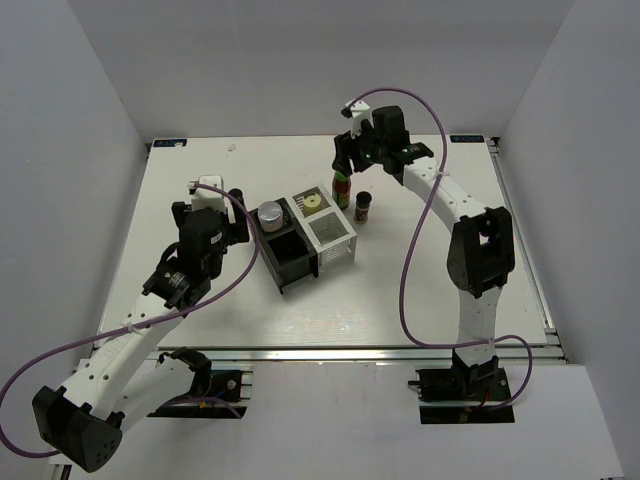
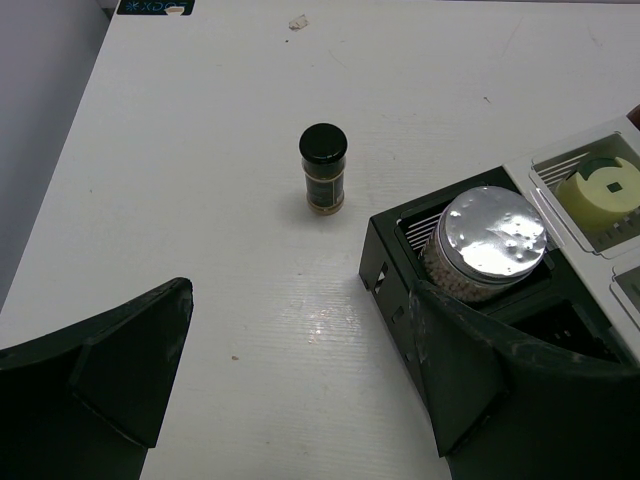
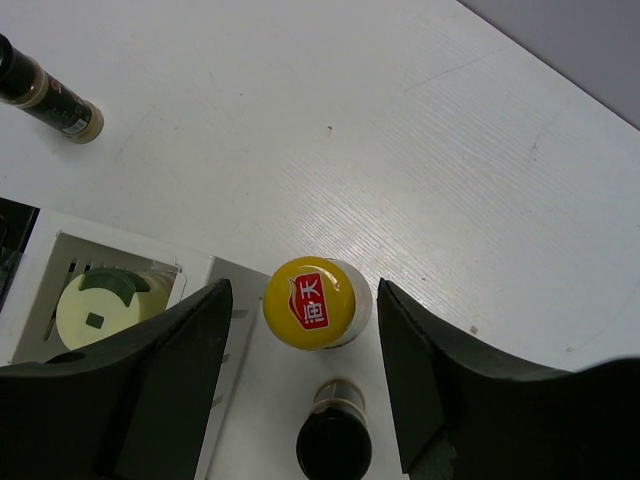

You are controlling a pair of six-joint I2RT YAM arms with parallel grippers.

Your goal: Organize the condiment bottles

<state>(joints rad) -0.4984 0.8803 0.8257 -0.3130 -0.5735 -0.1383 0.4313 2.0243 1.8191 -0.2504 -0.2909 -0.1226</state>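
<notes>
Condiment bottles: five in view, all upright.

- Tall sauce bottle (image 1: 342, 187), yellow cap, stands on the surface (image 1: 200, 290) just beside the white half of the rack (image 2: 385, 255).
- Your right end effector (image 3: 303, 290) straddles that cap from above, one finger on each side. The jaws are partly drawn in, with a sliver of gap on one side and a wider gap on the other, so nothing is gripped.
- First spice jar (image 1: 364, 207), black lid, stands on the surface just beside the sauce bottle.
- Cream squat bottle (image 1: 313, 203) sits in a rear white compartment of the rack.
- Silver-lidded jar (image 2: 487, 240) sits in a rear black compartment.
- Second spice jar (image 2: 323, 168) stands alone on the surface, left of the rack and apart from it.
- Your left end effector (image 2: 300, 295) hovers near the rack's black end, jaws wide and holding nothing. The second spice jar lies ahead of it, well clear of both fingers.
</notes>
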